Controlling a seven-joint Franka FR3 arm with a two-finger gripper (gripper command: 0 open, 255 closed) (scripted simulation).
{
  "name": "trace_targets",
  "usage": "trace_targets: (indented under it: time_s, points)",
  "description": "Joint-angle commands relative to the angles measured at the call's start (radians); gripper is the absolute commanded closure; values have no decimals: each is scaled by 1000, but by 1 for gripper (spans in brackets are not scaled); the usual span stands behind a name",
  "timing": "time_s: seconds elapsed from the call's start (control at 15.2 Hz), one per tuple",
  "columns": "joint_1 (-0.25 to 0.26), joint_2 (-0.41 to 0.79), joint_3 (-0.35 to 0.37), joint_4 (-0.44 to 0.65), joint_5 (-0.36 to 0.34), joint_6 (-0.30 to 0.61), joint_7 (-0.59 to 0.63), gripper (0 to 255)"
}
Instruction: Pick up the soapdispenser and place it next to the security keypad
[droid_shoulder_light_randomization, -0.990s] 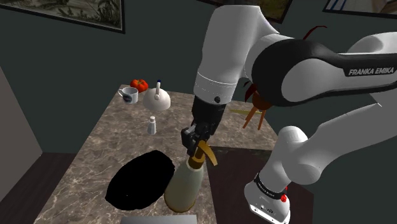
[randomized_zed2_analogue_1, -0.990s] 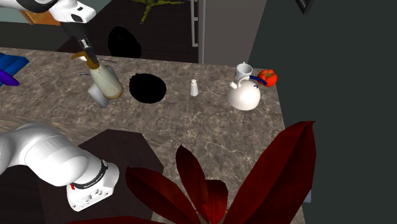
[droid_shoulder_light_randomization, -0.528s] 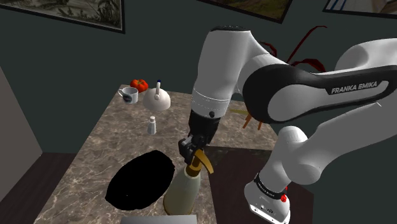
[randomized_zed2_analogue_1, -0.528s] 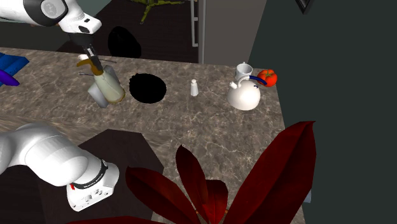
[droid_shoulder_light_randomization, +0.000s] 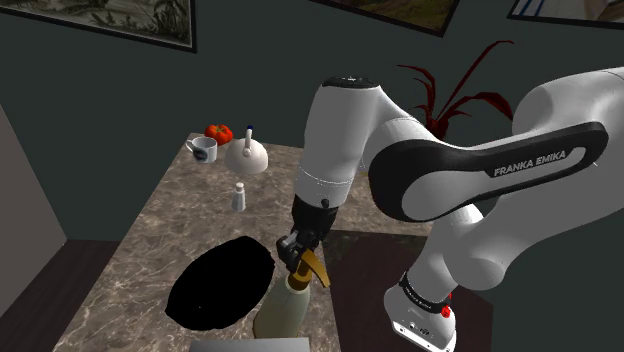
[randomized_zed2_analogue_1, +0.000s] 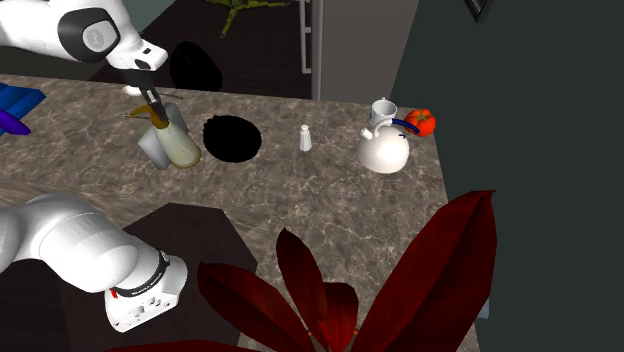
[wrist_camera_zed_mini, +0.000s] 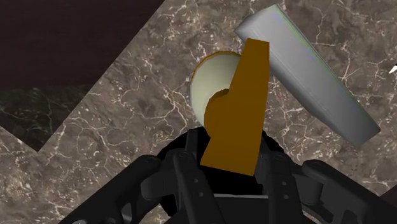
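Soap dispenser (droid_shoulder_light_randomization: 283, 308) lower vs 0.5 s ago, beside grey keypad (wrist_camera_zed_mini: 305, 70); gripper (droid_shoulder_light_randomization: 295, 250) clamped on brown pump (wrist_camera_zed_mini: 238, 108).

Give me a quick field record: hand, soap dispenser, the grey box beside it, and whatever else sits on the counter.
hand: shut on the brown pump
soap dispenser: cream bottle, tilted, held by its pump; base contact with counter cannot be told
grey box: close beside the dispenser, probably the keypad
counter: dark marble, with a black area
other items: shaker, white teapot, mug, tomato, towards the shoulder view's far end
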Motion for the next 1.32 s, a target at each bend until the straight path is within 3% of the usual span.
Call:
trace_targets:
  time_s: [0.0, 0.66, 0.73, 1.06, 1.25]
  points:
    - [1, 6, 5, -24, 4, 31, -3, 255]
    - [1, 17, 12, -44, 7, 61, -4, 255]
    - [1, 16, 12, -44, 7, 61, -4, 0]
    - [1, 17, 12, -44, 7, 61, -4, 0]
    - [-3, -16, -15, 33, -7, -48, -4, 0]
